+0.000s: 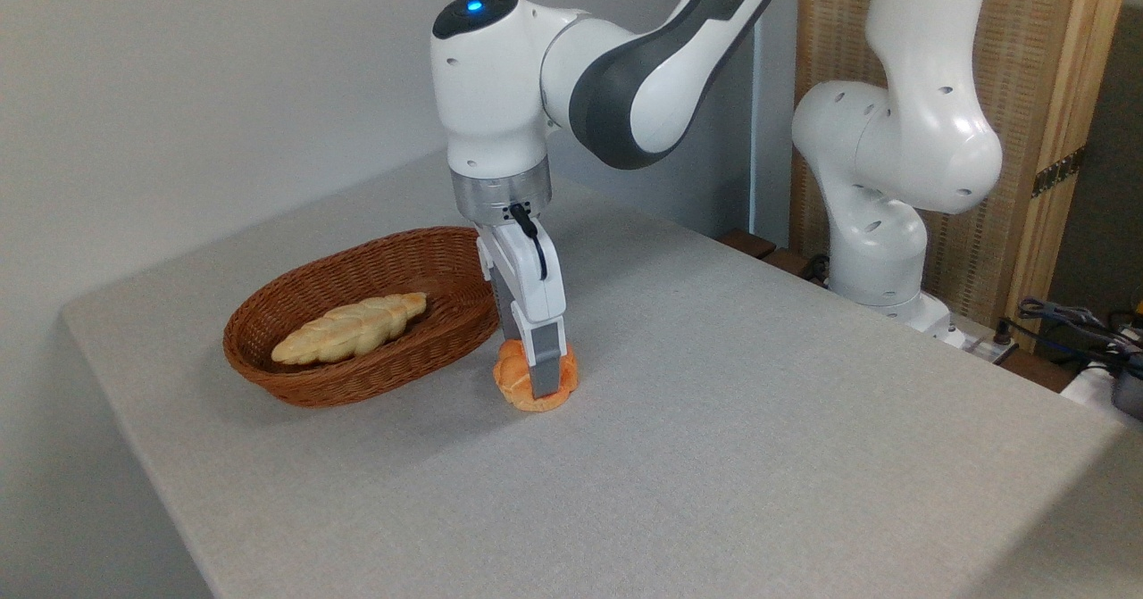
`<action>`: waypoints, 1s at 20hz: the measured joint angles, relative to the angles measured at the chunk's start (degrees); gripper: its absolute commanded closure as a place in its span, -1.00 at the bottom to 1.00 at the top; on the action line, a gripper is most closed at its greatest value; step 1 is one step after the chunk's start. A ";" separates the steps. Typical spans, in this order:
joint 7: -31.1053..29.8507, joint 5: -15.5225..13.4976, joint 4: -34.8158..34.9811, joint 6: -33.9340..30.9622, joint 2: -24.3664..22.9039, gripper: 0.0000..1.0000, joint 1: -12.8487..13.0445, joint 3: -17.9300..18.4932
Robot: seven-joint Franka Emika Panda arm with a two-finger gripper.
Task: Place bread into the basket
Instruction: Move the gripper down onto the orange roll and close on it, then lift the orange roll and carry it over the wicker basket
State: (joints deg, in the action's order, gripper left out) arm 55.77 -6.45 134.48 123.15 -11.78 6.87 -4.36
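Gripper point(536, 376) straddling bun point(536, 383), basket point(295, 376) just left.
Fingers at its sides; true clamp, I cannot tell. I judge it light, soft: squeeze gently.

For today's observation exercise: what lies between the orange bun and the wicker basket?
Only a narrow bare strip of grey table, seen in the camera view, separates the bun from the basket.

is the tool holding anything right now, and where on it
The tool straddles the orange bun across its sides, on the table beside the basket; a firm grip cannot be told.
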 measured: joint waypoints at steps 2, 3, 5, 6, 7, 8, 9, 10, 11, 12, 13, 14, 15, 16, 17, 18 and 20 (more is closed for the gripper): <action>0.36 0.00 0.04 0.00 0.04 0.16 0.00 0.00; 0.39 0.00 0.04 0.00 0.10 0.16 0.00 0.00; 0.41 0.02 0.04 0.00 0.27 0.16 -0.01 0.00; 0.41 0.03 0.04 0.00 0.33 0.16 -0.01 0.00; 0.41 0.03 0.04 0.00 0.37 0.16 -0.01 0.00; 0.41 0.03 0.04 0.00 0.37 0.15 -0.01 0.00; 0.41 0.03 0.04 0.00 0.37 0.12 -0.01 0.00; 0.41 0.03 0.00 0.00 0.37 0.10 -0.01 0.00; 0.41 0.02 -0.23 0.01 0.35 0.08 -0.02 0.01; 0.41 0.02 -0.59 0.00 0.32 0.07 -0.05 0.03; 0.41 0.02 -1.66 -0.57 0.30 0.05 -0.10 0.13; 0.41 0.02 -3.52 -2.48 0.31 0.02 -0.21 0.28; 0.41 0.02 -6.13 -5.57 0.36 -0.02 -0.35 0.60; 0.41 0.02 -9.33 -9.29 0.49 -0.03 -0.45 1.37; 0.41 -0.01 -12.74 -13.03 0.69 -0.03 -0.55 2.43; 0.41 -0.05 -16.08 -16.52 1.01 -0.03 -0.67 3.38; 0.40 -0.84 -21.53 -21.52 1.94 -0.03 -0.80 4.08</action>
State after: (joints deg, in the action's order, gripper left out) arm 56.17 -7.29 112.95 101.63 -9.84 6.07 -0.27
